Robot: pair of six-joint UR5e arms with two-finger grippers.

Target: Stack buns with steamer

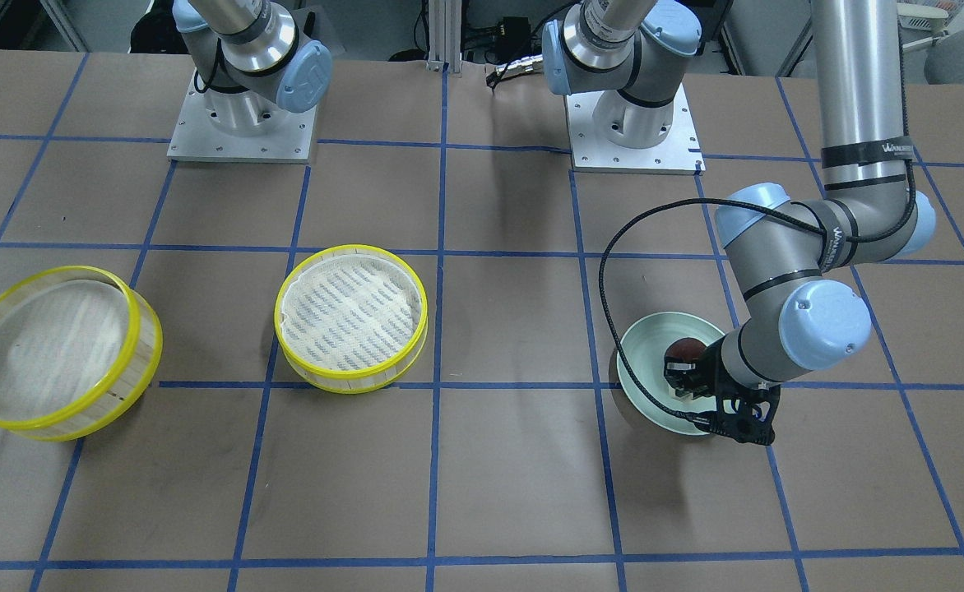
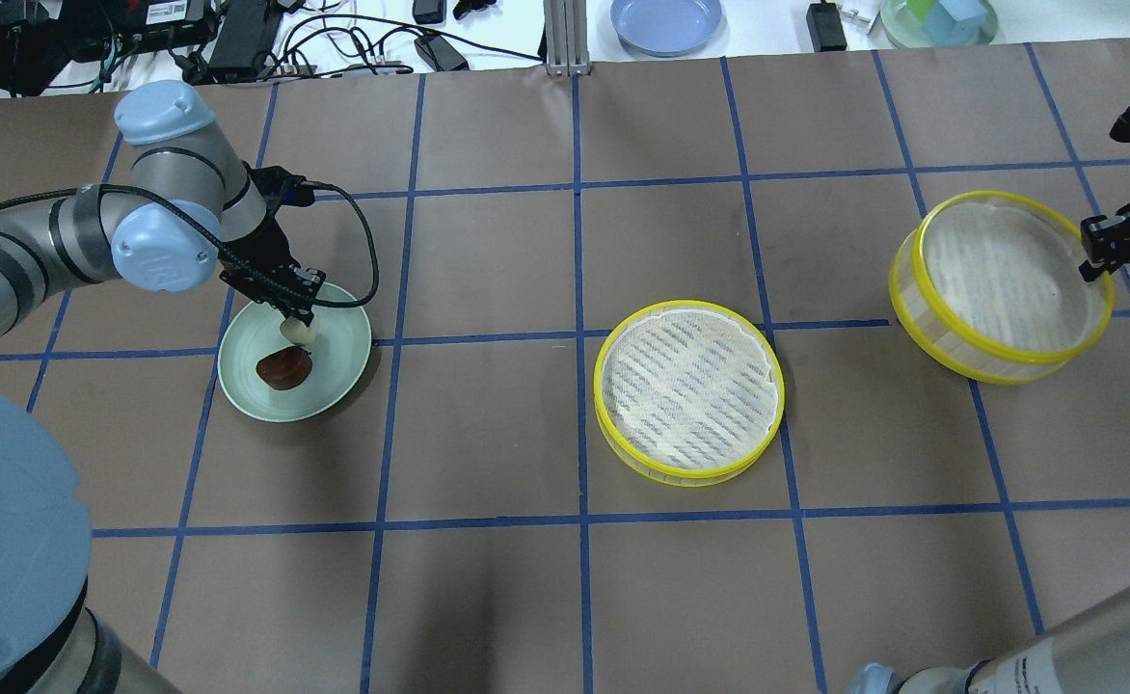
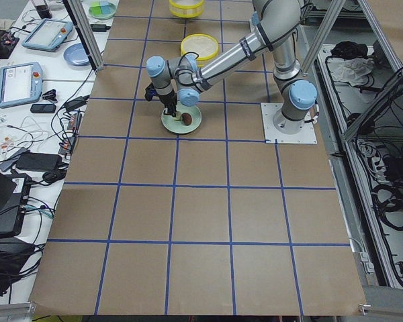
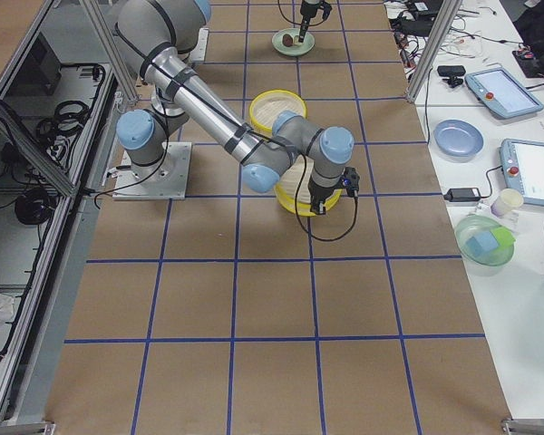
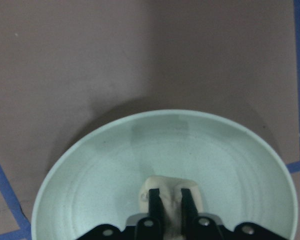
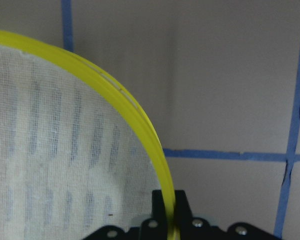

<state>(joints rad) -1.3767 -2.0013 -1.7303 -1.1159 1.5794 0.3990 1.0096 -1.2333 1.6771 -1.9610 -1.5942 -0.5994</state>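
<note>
A pale green plate [image 2: 338, 371] sits at the table's left and holds both buns. My left gripper [image 2: 297, 313] is shut on the cream bun [image 2: 298, 332]; the left wrist view shows its fingers [image 5: 154, 200] pinching that bun [image 5: 167, 186] low over the plate [image 5: 90, 165]. The dark reddish-brown bun [image 2: 283, 367] lies free beside it, and shows in the front view [image 1: 683, 352]. My right gripper [image 2: 1097, 249] is shut on the yellow rim [image 6: 115, 95] of one steamer tier [image 2: 1004, 284], which sits tilted. A second steamer tier [image 2: 687, 390] stands mid-table.
Beyond the table's far edge are a blue plate [image 2: 666, 21], a green bowl [image 2: 941, 19] with blocks, and cables. The two arm bases [image 1: 242, 123] [image 1: 634, 131] stand on the robot's side of the table. Blue tape lines grid the brown tabletop.
</note>
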